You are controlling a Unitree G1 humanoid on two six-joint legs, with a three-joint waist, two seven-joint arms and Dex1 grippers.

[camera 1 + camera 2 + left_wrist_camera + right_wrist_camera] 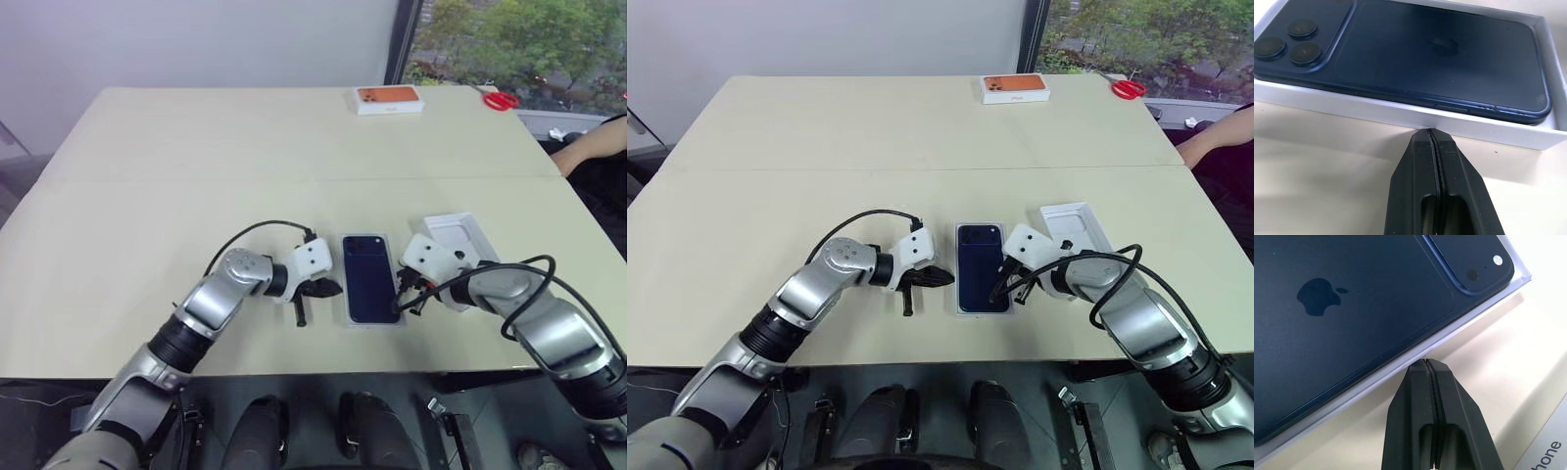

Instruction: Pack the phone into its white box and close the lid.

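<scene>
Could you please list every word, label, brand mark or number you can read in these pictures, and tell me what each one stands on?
"hone": the end of a grey word cut off by the picture's edge, on the side of the lid.
Apple logo, a mark without letters: on the back of the phone.
Orange-topped box at the table's far edge: any print on it is too small to read.

Navy phone [370, 276] flat in white box [1415, 119] — lid [458, 235] off.
</scene>
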